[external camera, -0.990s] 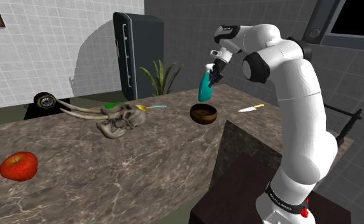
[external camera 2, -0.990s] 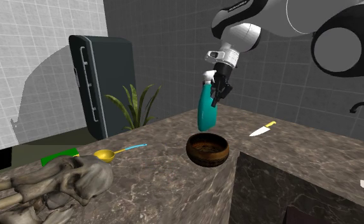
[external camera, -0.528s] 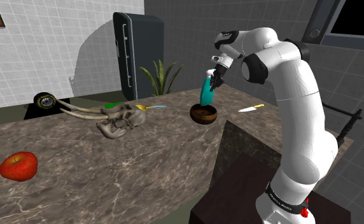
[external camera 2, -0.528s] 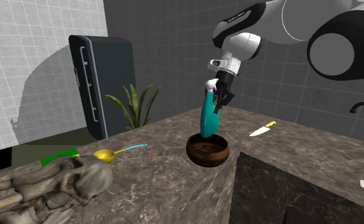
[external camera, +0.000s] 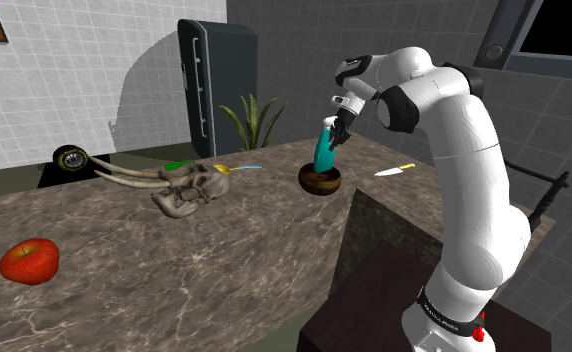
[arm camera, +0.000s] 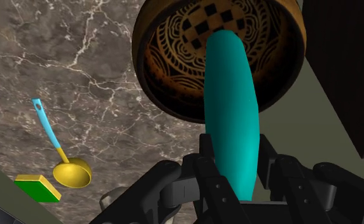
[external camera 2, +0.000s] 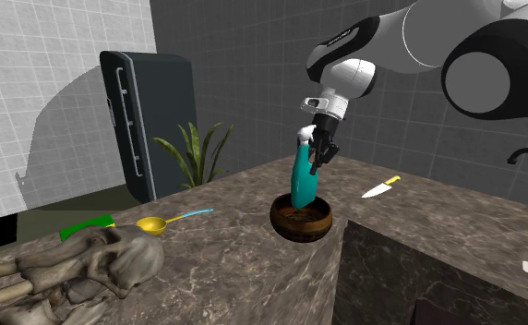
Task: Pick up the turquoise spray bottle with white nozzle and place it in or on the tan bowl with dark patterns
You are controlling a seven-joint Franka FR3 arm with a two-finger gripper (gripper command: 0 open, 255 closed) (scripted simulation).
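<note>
gripper [external camera 2: 317, 155] clamped on turquoise spray bottle [external camera 2: 301, 185] | bottle bottom at mouth of brown patterned bowl [external camera 2: 301, 227] | knife [external camera 2: 380, 188] at bowl's 2 o'clock, second exterior view

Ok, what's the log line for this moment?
phase: placing | hand: shut on turquoise spray bottle | bottle base: inside patterned brown bowl rim | released: no

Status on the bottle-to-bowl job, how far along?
Done: pickup. The gripper is shut on the turquoise spray bottle, off the counter. In hand: its base hangs within the rim of the patterned bowl; contact unclear. Left: release it into the bowl and retreat.
</note>
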